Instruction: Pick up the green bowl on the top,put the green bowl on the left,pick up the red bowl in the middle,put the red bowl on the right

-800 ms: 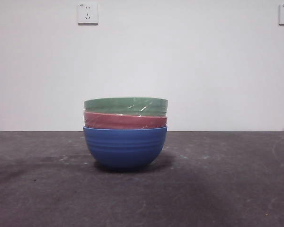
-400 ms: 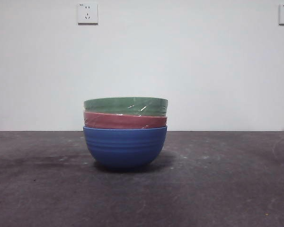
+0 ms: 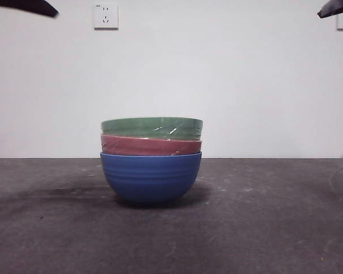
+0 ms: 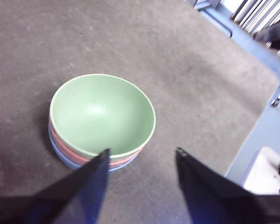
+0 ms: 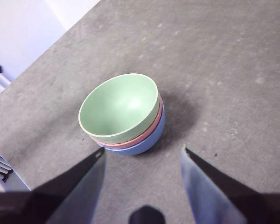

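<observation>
Three bowls are stacked mid-table. The green bowl is on top, the red bowl under it, and a blue bowl at the bottom. The green bowl also shows in the left wrist view and the right wrist view, with the red bowl's rim just below it. My left gripper is open and empty, high above the stack. My right gripper is open and empty, also high above it. In the front view only black tips show at the top corners.
The dark grey table spreads to both sides of the stack. A white wall with two sockets stands behind. The left wrist view shows the table's edge and clutter beyond it.
Black arm tips have come into the front view at both top corners. The bowls have not moved.
</observation>
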`<state>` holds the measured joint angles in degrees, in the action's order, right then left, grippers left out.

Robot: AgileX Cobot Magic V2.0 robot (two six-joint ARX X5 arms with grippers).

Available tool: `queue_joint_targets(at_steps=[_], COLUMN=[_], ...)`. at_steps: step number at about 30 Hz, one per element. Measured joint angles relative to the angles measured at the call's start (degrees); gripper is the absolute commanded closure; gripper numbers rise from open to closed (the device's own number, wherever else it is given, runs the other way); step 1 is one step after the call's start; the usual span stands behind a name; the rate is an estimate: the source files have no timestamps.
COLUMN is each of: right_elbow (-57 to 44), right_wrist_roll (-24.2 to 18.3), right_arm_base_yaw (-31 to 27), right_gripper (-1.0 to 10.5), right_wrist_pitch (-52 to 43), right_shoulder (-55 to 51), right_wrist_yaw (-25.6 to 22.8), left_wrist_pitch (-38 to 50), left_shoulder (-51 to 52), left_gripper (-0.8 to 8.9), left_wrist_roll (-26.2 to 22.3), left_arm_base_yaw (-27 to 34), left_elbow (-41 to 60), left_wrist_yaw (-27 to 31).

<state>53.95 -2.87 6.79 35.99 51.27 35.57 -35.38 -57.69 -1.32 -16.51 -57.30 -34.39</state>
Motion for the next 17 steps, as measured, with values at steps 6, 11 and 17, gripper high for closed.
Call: queue_joint_targets(at_steps=[6, 11, 17], right_elbow=[0.0, 0.0, 0.0], right_wrist_roll=[0.0, 0.0, 0.0], right_arm_base_yaw=[0.7, 1.1, 1.1], right_gripper=[6.6, 6.6, 6.6], right_wrist_pitch=[0.0, 0.0, 1.2], right_shoulder=[0.6, 1.4, 1.6], right_wrist_yaw=[0.0, 0.0, 0.0], left_wrist_pitch=[-1.3, -7.0, -10.5], left_shoulder=[-8.9, -19.0, -29.5], left_gripper=[4.45, 4.47, 4.48], left_wrist_roll=[-2.1, -6.9, -12.8], left_arm_base_yaw=[-10.0, -17.1, -21.9], left_elbow=[-5.6, -15.5, -21.9], left_wrist_yaw=[6.7, 13.3, 20.5])
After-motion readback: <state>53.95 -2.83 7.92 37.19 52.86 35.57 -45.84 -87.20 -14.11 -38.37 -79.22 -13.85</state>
